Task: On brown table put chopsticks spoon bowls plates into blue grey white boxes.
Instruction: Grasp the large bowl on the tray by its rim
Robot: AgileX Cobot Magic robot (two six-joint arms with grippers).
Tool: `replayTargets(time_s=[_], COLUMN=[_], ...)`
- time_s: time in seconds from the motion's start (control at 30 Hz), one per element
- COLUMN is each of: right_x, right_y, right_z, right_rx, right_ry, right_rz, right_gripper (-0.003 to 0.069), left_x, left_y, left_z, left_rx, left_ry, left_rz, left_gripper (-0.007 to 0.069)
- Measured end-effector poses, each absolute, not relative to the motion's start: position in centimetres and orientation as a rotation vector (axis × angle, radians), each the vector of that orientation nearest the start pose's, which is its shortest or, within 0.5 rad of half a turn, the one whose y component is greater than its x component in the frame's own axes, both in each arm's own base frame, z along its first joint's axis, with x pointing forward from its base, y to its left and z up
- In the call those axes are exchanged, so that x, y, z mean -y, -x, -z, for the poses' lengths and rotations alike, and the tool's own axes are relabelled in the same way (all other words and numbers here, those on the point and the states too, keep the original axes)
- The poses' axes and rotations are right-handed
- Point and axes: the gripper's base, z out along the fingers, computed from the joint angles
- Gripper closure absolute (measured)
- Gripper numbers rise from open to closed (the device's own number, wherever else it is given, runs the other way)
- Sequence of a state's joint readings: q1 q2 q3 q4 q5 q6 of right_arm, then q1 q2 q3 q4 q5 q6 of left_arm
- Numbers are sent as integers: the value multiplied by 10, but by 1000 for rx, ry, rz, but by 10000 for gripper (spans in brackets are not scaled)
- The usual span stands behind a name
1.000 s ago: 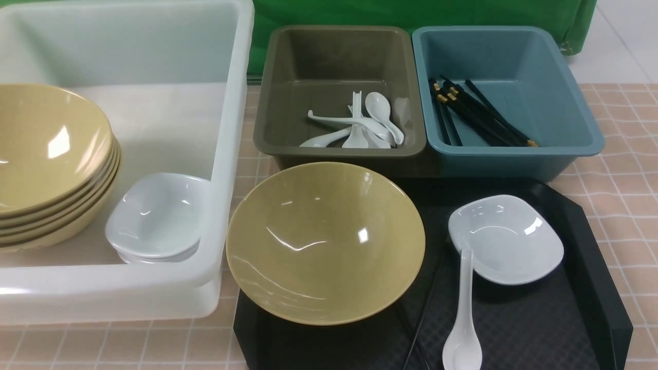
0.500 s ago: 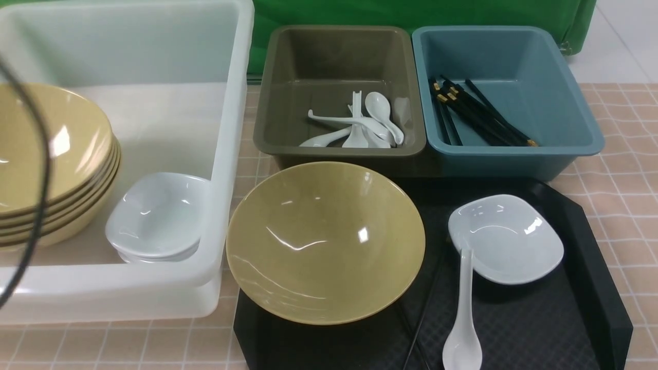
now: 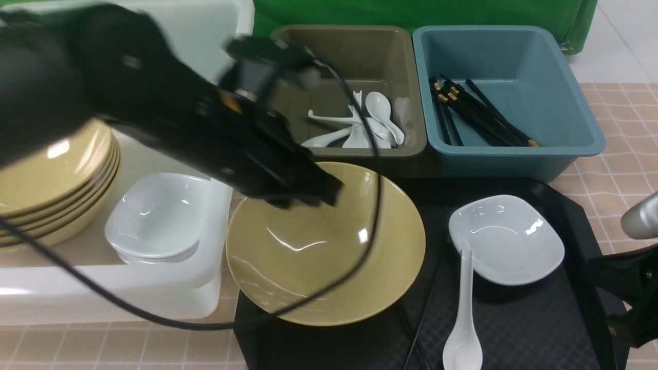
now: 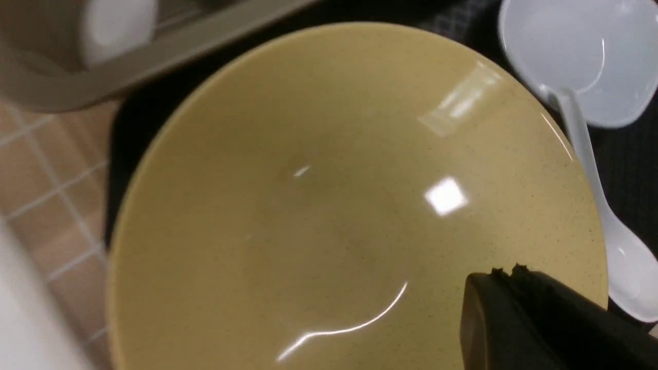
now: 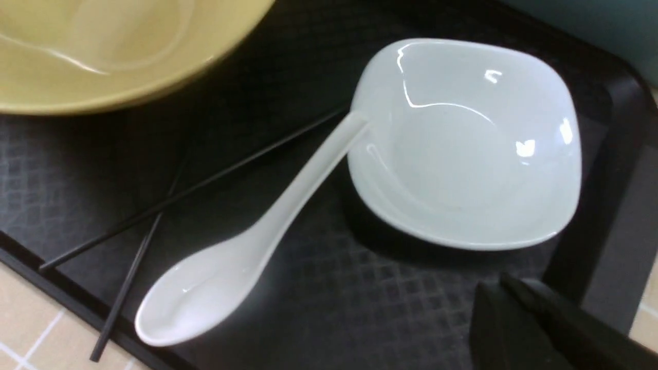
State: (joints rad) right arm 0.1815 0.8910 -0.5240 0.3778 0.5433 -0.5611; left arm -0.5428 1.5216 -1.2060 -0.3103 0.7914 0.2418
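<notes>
A yellow bowl (image 3: 325,244) (image 4: 334,205) sits on the black tray, and my left gripper (image 3: 329,192) (image 4: 506,271) hovers shut and empty over its far rim. To its right on the tray lie a white plate (image 3: 506,239) (image 5: 462,144), a white spoon (image 3: 462,318) (image 5: 247,246) with its handle on the plate's edge, and two black chopsticks (image 5: 180,195). My right gripper (image 5: 501,281) is shut and empty just off the plate's near right corner. The right arm (image 3: 632,277) enters at the right edge.
The white box (image 3: 103,288) on the left holds stacked yellow bowls (image 3: 56,195) and white plates (image 3: 157,216). The grey box (image 3: 360,152) holds spoons and the blue box (image 3: 514,154) holds chopsticks (image 3: 478,115). The black tray (image 3: 581,216) lies on the brown table (image 3: 617,133).
My left arm has swept in from the left, over the white box, to the yellow bowl. The right arm has come into view at the right edge. No dish has moved.
</notes>
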Motion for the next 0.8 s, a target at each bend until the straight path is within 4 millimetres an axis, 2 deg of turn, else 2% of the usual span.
replayTargets(time_s=[0.2,0.27,0.37,0.5,0.57,0.67,0.8], right_x=[-47,-47,-47,-47,-47,-47,-47], right_y=[-157,-157,-157,-157,-157,-157,-157], right_z=[-255,-255,-255,-255,-255,-255,-255], right_rx=[-2284,-2283,-2278,-2280,-2281,-2287,-2288], right_ry=[572,572,566,560,559,562,562], right_rz=[-206,-205,-205,-208,-209,-213,-213], right_gripper=[621,621,621,620,620,619,617], left_x=[231,239,264,289,295,306,305], left_y=[-277,-276,-273,-269,-267,-269,-276], left_z=[-243,-237,-223,-223,-226,-245,-265], left_rx=[-2593,-2603,-2623,-2577,-2557,-2494,-2455], left_ry=[-924,-936,-979,-1057,-1076,-1091,-1133], left_rz=[483,496,536,585,602,645,607], left_gripper=[631,631,631,631,631,631,630])
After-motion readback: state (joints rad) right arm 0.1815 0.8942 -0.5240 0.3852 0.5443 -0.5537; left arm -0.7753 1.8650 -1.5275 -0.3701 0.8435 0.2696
